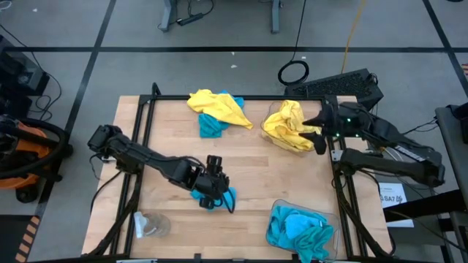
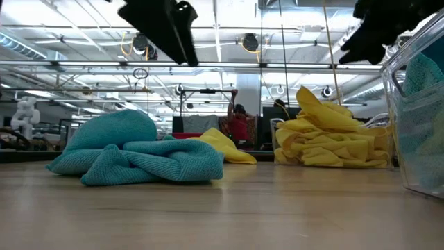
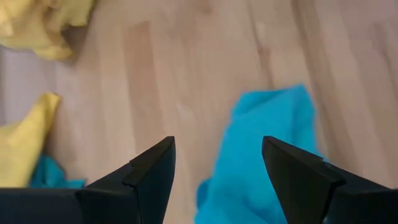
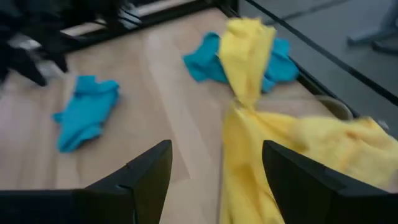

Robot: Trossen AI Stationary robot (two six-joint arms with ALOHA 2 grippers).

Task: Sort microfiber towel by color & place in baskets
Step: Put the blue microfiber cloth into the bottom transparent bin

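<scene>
So the left gripper (image 1: 213,191) hangs partly open over a loose soft blue towel (image 1: 232,197) to grab it, while the right gripper (image 1: 319,135), open and empty, sits above the clear plastic bin (image 1: 273,140) of yellow towels (image 1: 287,124).

A small clear round glassy object (image 1: 151,225) is seen lying on the wooden table (image 1: 256,164) near its front left corner. Beyond the far edge, a black box-like device and a coiled black cable (image 1: 293,72) are noted on the grey floor off the far right corner, and a white label (image 1: 392,194) is seen beside the right edge. In the low view, a person in a red top (image 2: 241,128) is made out in the room behind.
</scene>
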